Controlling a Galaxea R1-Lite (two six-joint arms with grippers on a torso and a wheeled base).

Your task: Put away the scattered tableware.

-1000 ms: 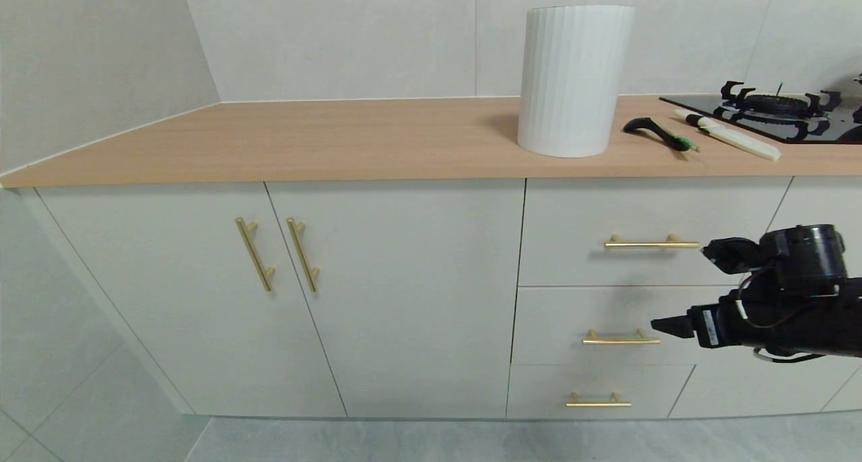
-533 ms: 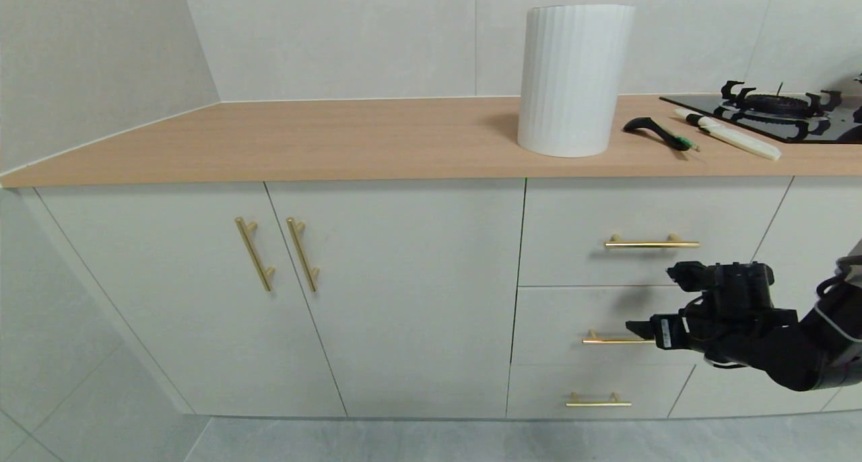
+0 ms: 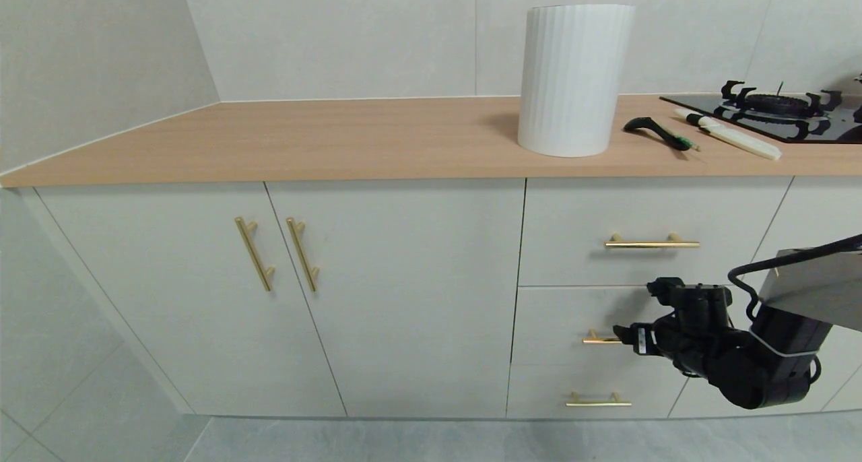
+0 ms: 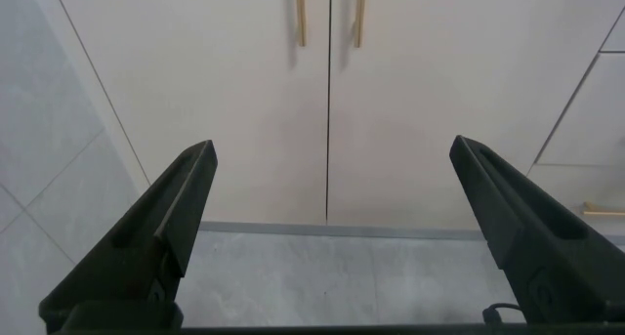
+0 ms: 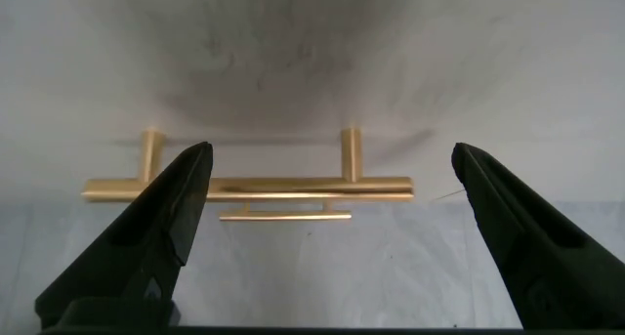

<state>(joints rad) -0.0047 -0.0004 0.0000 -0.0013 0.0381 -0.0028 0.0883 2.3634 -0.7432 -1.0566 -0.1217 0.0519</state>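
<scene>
Wooden countertop (image 3: 337, 139), ribbed white canister (image 3: 572, 78), black utensil (image 3: 656, 132), white utensil (image 3: 731, 139)

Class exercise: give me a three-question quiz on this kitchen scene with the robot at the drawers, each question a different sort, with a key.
1. True or false: the right gripper is open in front of the middle drawer handle.
2. What lies on the counter nearest the white ribbed canister? A) black-handled tool B) plate C) cup
3. Fill in: the left gripper faces two cabinet ___.
Key: 1 true; 2 A; 3 doors.
</scene>
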